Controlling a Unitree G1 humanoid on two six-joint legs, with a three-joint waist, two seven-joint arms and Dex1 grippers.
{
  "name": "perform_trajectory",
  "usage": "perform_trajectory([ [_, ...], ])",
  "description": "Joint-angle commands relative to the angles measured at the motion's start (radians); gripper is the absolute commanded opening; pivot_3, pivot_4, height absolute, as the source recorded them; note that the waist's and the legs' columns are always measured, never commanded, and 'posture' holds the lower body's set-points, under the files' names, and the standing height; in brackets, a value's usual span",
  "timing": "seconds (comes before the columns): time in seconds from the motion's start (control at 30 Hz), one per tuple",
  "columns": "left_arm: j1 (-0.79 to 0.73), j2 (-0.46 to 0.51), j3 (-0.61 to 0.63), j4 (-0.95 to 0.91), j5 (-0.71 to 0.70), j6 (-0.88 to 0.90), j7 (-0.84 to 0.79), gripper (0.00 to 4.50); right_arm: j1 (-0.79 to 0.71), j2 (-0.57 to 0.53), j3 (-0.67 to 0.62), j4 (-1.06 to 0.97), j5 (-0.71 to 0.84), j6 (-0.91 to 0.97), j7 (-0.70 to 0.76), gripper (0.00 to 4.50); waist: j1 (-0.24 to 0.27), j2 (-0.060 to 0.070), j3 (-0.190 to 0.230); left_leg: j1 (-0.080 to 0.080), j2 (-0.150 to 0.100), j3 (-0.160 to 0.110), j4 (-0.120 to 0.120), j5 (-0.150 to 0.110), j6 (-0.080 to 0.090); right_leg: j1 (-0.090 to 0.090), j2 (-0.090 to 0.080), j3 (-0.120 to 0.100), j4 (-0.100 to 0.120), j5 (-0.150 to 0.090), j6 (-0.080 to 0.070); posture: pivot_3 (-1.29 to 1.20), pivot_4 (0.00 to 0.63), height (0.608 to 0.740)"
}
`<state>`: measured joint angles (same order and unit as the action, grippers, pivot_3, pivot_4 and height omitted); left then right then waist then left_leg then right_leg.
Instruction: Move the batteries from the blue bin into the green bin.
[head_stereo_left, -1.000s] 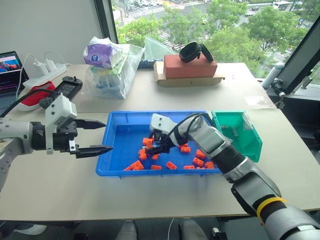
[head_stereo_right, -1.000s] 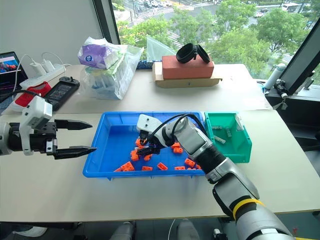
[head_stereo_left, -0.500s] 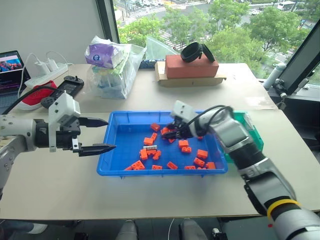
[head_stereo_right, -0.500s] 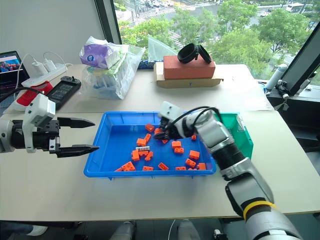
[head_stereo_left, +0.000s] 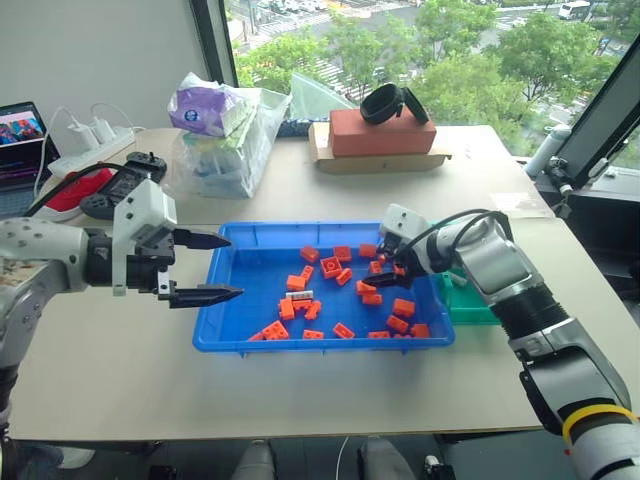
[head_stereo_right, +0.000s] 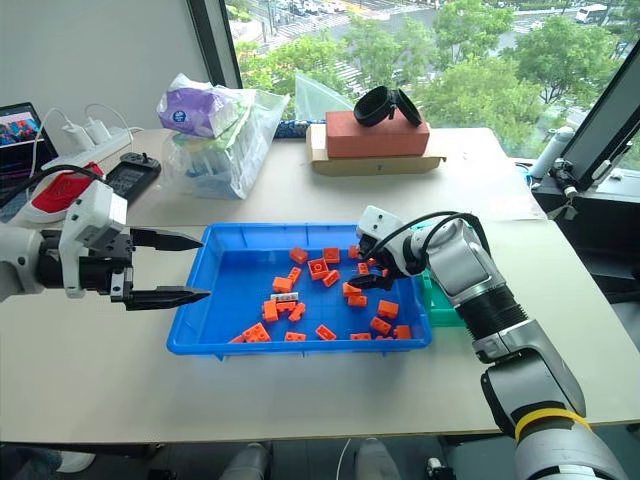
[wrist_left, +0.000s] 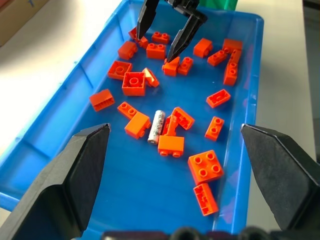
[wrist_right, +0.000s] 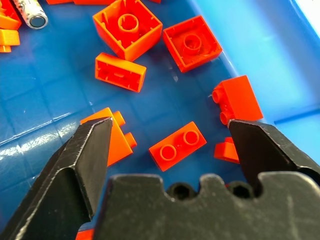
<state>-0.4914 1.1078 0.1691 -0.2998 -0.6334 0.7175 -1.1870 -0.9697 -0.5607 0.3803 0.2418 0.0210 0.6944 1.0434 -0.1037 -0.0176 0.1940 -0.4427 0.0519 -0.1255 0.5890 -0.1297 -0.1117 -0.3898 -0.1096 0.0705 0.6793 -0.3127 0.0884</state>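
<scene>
The blue bin (head_stereo_left: 225, 300) is smooth, glossy plastic that catches highlights on its floor under the right gripper (head_stereo_left: 382, 272). The orange bricks (wrist_left: 133, 83) around that gripper are matt moulded plastic. The battery (wrist_left: 156, 126) between the grippers looks like dull silvery metal. The left gripper (head_stereo_left: 213, 268) has matt black fingers (wrist_left: 70, 177). The tabletop (head_stereo_left: 120, 370) is smooth and matt.

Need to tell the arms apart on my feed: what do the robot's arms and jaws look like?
Both arms are silver-grey. The left gripper and right gripper each have a white housing and two black pointed fingers. A black cable loops over the right wrist, and its forearm has a yellow band.
</scene>
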Motion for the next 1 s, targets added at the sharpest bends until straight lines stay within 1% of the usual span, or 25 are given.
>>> perform_trajectory([
  [0.03,-0.015,0.024,0.004,0.004,0.03,-0.036,-0.004,4.5,-0.05,0.086,-0.01,-0.142,0.073,0.084,0.028,4.39,-0.007,0.0,0.0,0.0,0.0,0.0,0.0,0.0,0.0,0.0,0.0,0.0,0.0,0.0,0.0,0.0,0.15,0.74],
  [0.2,0.005,0.027,0.016,-0.004,0.04,-0.035,-0.005,4.5,-0.021,0.146,0.045,-0.127,0.062,0.074,0.025,4.39,0.002,0.0,0.0,0.0,0.0,-0.001,0.0,0.0,0.0,0.001,0.0,0.0,0.0,0.0,0.0,0.0,0.15,0.74],
  [0.23,0.009,0.028,0.021,-0.008,0.039,-0.032,-0.005,4.5,-0.022,0.159,0.047,-0.112,0.062,0.069,0.018,3.89,0.008,0.0,0.0,0.0,0.0,-0.001,0.0,0.0,0.0,0.001,0.0,0.0,0.0,0.0,0.0,0.0,0.15,0.74],
  [0.27,0.014,0.03,0.026,-0.012,0.037,-0.03,-0.005,4.5,-0.024,0.171,0.049,-0.096,0.06,0.062,0.01,3.71,0.009,0.0,0.0,0.0,0.0,-0.001,0.0,0.0,0.0,0.001,0.0,0.0,0.0,0.0,0.0,0.0,0.15,0.74],
  [0.4,0.03,0.038,0.042,-0.017,0.034,-0.024,-0.003,4.5,-0.036,0.206,0.056,-0.045,0.047,0.036,-0.011,2.33,0.006,0.0,0.0,0.0,0.0,-0.001,0.0,0.0,0.0,0.001,0.0,0.0,0.0,0.0,0.0,0.0,0.15,0.74],
  [0.57,0.041,0.039,0.046,-0.018,0.036,-0.029,0.004,4.5,-0.044,0.246,0.072,0.016,0.034,0.022,-0.015,2.33,0.003,0.0,0.0,0.0,0.0,-0.001,-0.001,0.0,0.0,0.0,0.0,0.0,0.001,-0.001,0.0,0.0,0.15,0.74],
  [0.9,0.024,0.028,0.033,-0.02,0.037,-0.033,0.018,4.5,-0.043,0.29,0.104,0.102,0.009,0.0,-0.013,2.33,0.003,0.0,0.0,0.0,0.0,-0.001,-0.001,0.0,0.0,0.001,0.0,0.0,0.001,-0.001,0.0,0.0,0.15,0.74],
  [0.97,0.01,0.015,0.038,-0.012,0.034,-0.031,0.038,4.5,-0.045,0.298,0.1,0.123,0.006,-0.002,-0.019,1.83,0.004,0.0,0.0,0.0,0.0,-0.001,-0.001,0.0,0.0,0.001,0.0,0.0,0.001,-0.001,0.0,0.0,0.15,0.74],
  [1.0,0.004,0.012,0.038,-0.006,0.037,-0.032,0.047,4.5,-0.045,0.301,0.1,0.131,0.003,-0.004,-0.02,1.67,0.004,0.0,0.0,0.0,0.0,-0.001,-0.001,0.0,0.0,0.001,0.0,0.0,0.001,-0.001,0.0,0.0,0.15,0.74],
])
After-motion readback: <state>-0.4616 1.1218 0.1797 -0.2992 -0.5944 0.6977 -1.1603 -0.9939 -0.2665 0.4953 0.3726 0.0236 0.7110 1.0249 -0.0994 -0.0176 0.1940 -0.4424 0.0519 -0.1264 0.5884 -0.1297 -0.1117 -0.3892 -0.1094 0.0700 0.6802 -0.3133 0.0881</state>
